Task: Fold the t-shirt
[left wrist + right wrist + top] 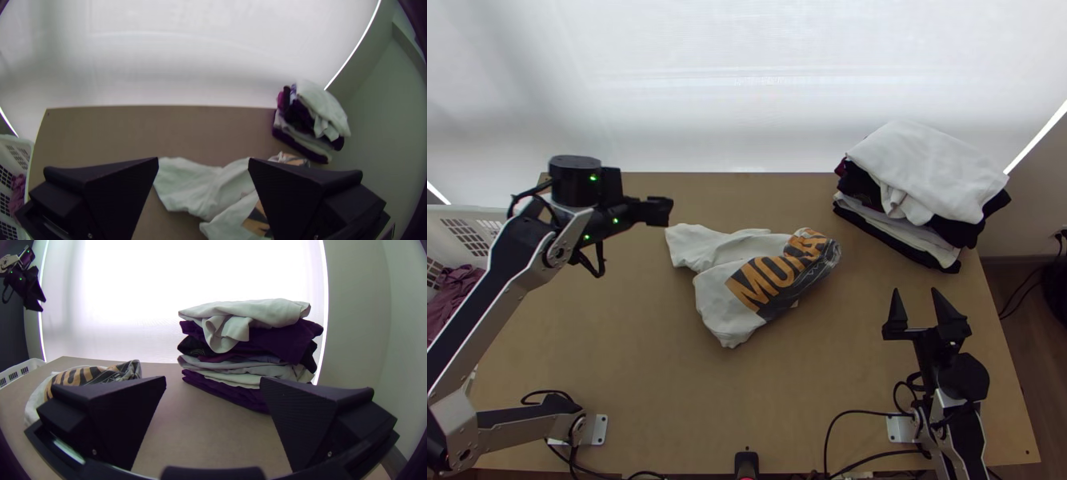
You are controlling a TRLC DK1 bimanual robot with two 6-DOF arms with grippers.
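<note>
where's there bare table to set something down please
Bare wood lies between the shirt and the table's near edge, with a narrower strip between shirt and clothes stack. It's crowded in the far right corner, under that stack, and around the right pincer.

Top view: high over near edge of bench (627, 360), steeply down. Left wrist view: above left side, facing far. Right wrist view: lower, near right, facing far. All share clothes pile (931, 172).

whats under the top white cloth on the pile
Under the white cloth: dark clothes, then pale ones, then a dark one at the bottom. Their middles are covered and can't be seen.
</note>
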